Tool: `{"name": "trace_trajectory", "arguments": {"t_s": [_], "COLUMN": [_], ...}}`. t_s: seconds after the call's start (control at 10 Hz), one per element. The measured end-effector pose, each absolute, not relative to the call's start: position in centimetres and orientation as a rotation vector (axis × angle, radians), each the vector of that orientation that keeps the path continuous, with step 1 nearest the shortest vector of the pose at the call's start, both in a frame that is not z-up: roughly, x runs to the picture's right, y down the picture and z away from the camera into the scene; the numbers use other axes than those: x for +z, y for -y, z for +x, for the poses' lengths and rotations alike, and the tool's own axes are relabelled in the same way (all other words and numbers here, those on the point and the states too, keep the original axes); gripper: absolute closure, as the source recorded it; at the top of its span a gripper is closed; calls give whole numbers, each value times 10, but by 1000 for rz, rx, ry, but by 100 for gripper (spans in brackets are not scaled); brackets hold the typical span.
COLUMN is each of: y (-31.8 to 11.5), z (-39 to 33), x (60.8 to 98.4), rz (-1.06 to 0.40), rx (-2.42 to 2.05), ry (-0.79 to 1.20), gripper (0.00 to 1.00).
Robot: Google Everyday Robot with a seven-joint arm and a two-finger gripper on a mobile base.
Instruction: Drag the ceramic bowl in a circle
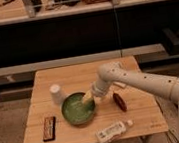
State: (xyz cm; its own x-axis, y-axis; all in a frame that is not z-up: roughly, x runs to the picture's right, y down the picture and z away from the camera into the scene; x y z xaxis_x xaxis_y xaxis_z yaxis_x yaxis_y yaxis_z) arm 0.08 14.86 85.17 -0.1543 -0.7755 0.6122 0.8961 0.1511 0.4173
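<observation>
The ceramic bowl [77, 108] is round, shallow and green with a glossy inside. It sits on the wooden table [84, 77], left of centre. My gripper [88, 98] reaches down from the white arm [134, 79] and rests at the bowl's upper right rim, its yellowish fingers touching the inside edge.
A small white upside-down cup [57, 94] stands just upper left of the bowl. A dark flat bar [49, 128] lies at the front left. A white bottle [112, 131] lies on its side near the front edge. A dark red-brown object [119, 102] lies right of the bowl.
</observation>
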Motion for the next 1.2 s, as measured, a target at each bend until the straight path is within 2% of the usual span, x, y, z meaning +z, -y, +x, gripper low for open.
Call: {"name": "trace_trajectory", "arguments": {"t_s": [0.6, 1.0, 1.1, 1.2], "y": [-154, -155, -155, -155], "z": [1, 9, 12, 14], "x": [859, 859, 858, 857], "rz": [-212, -209, -205, -204], "rx": [-1465, -1437, -1427, -1420], "ry": [901, 870, 860, 852], "gripper": [45, 83, 90, 94]}}
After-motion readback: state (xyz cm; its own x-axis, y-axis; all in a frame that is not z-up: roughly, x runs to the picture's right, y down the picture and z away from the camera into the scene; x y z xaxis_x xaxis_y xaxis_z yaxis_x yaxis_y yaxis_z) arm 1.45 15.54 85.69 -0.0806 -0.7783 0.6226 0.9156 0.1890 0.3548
